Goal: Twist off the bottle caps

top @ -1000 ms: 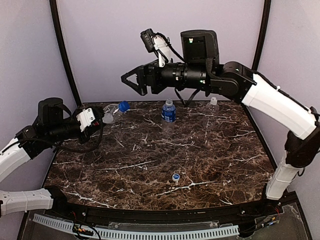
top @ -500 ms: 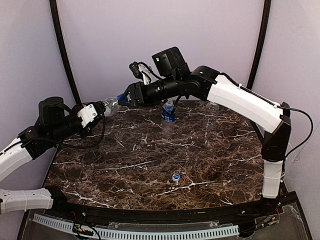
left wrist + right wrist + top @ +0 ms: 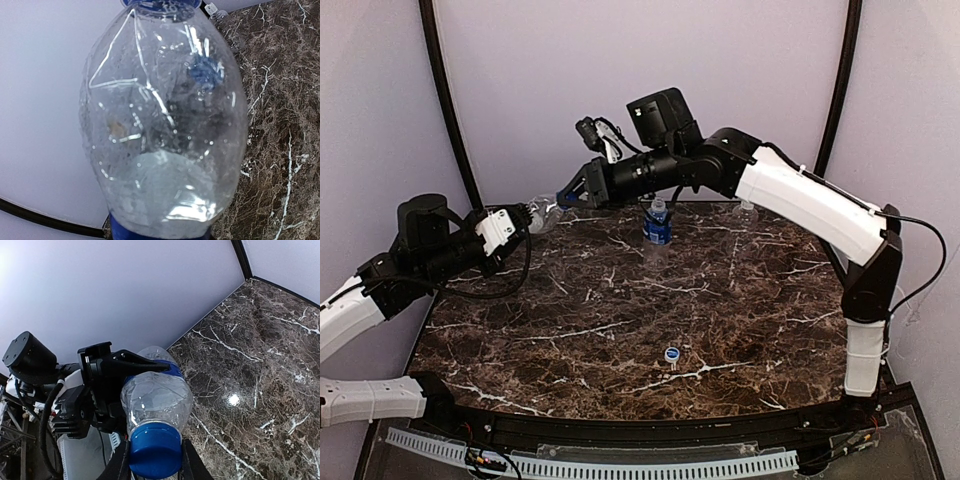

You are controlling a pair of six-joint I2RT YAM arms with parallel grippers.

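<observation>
Here, right tool (image 3: 565, 197) pinches blue cap (image 3: 154, 450); left tool (image 3: 520, 220) grips bottle (image 3: 165, 125).

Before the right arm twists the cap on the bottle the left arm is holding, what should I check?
1. Left gripper clamped on held bottle: ok.
2. Blue cap seated on its neck: ok.
3. Fingers of right gripper flanking the cap: ok.
4. Fingers gripping the cap firmly: cannot tell.
5. Bottle raised off the table: ok.
</observation>
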